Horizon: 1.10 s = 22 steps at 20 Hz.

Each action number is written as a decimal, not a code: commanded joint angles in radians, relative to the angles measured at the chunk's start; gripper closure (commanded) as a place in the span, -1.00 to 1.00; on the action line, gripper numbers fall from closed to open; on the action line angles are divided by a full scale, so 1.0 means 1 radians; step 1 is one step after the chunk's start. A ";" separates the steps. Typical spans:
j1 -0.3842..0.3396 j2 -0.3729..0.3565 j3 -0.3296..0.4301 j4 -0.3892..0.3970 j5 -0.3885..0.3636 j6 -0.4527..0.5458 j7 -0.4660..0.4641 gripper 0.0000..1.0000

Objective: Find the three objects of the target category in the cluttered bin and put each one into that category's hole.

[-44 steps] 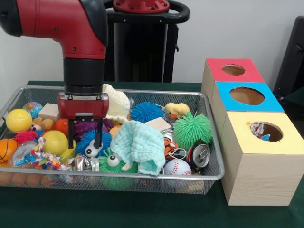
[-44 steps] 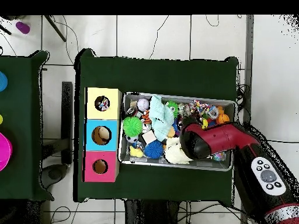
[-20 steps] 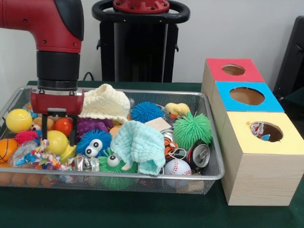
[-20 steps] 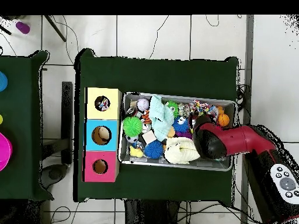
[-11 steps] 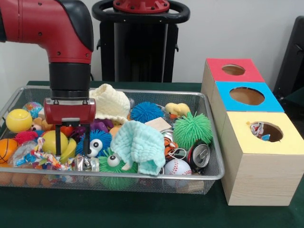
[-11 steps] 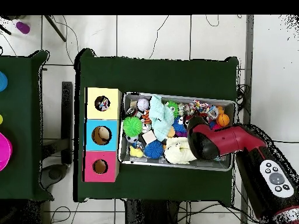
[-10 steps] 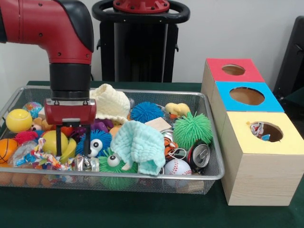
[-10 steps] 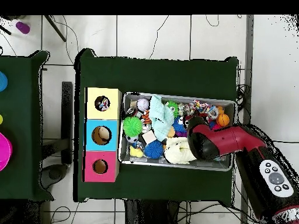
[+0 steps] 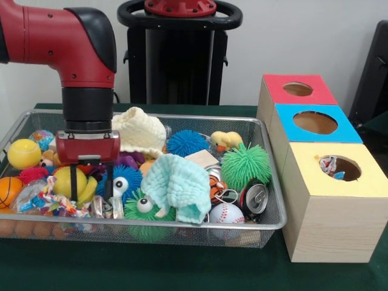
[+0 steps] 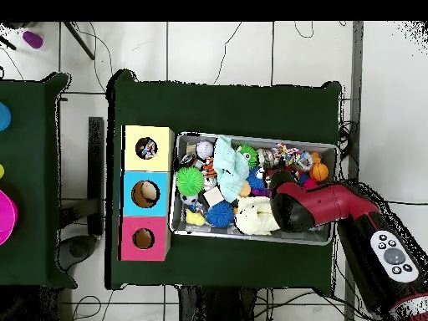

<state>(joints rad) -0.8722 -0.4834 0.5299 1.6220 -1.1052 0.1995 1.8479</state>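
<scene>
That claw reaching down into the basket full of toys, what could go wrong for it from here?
The gripper is open, its fingers down among tightly packed things. It might close on two at once, say the yellow ball and the blue fuzzy toy with eyes beside it. The braided rope toy lies just below and could snag and come up too. A round ball could also slip out before reaching the boxes.

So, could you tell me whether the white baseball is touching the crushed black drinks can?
Touching: the front view shows the white baseball resting against the lower edge of the crushed black drinks can, with no gap visible between them.
</scene>
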 commanded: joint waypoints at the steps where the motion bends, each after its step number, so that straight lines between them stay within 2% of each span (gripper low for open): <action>1: -0.062 0.017 0.049 -0.082 -0.051 0.018 -0.158 -1.00; 15: -0.091 0.047 0.091 -0.123 -0.053 0.047 -0.212 -1.00; 22: -0.102 0.052 0.105 -0.137 -0.043 0.028 -0.182 -1.00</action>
<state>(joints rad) -0.9546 -0.4667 0.5482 1.5935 -1.1057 0.1999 1.8479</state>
